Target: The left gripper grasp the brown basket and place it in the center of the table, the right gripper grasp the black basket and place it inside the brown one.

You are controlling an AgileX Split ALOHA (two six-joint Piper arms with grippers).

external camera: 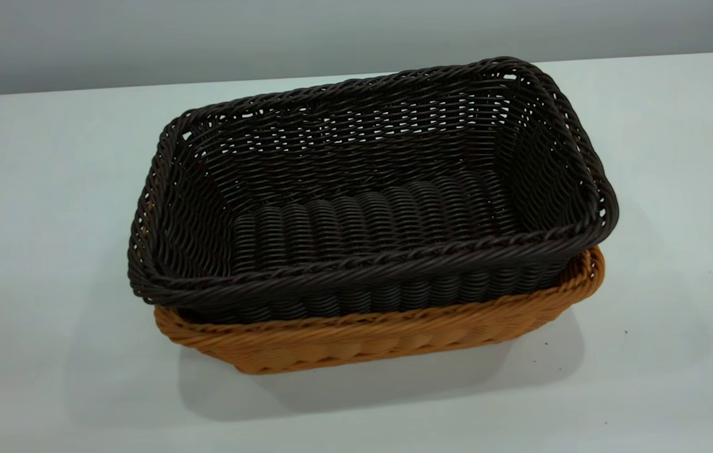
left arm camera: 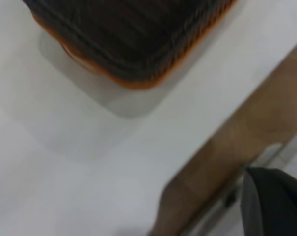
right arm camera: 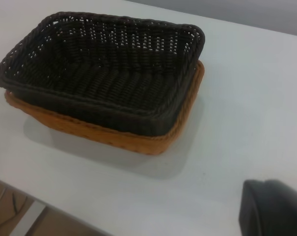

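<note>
1. Nested at the middle of the glossy white tabletop [external camera: 48, 189] sits the blackish-brown rectangular wicker basket [external camera: 369, 189], lying inside the orange-tan rectangular wicker basket [external camera: 356, 343] with its braided rim riding a little above the tan one's rim.
2. Both baskets share one long axis, running across the exterior view from left to right with a slight tilt, the right end farther back; the dark one looks seated evenly, with tan wicker showing along the near side and at the right end.
3. Outward from the pair, nothing touches them: no claw or arm appears in the exterior view at all.
4. From the right wrist view, the nested baskets lie well apart from that camera, across bare white table; only a dark corner of the arm's own housing [right arm camera: 273, 209] shows, so I cannot tell how the right gripper's jaws stand.
5. From the left wrist view, only one corner of the baskets shows, with the table's edge and a brown floor [left arm camera: 246, 147] beyond it; again I cannot tell the left gripper's jaws.
6. I'd judge both placements done, and neither arm is clearly the nearer.
</note>
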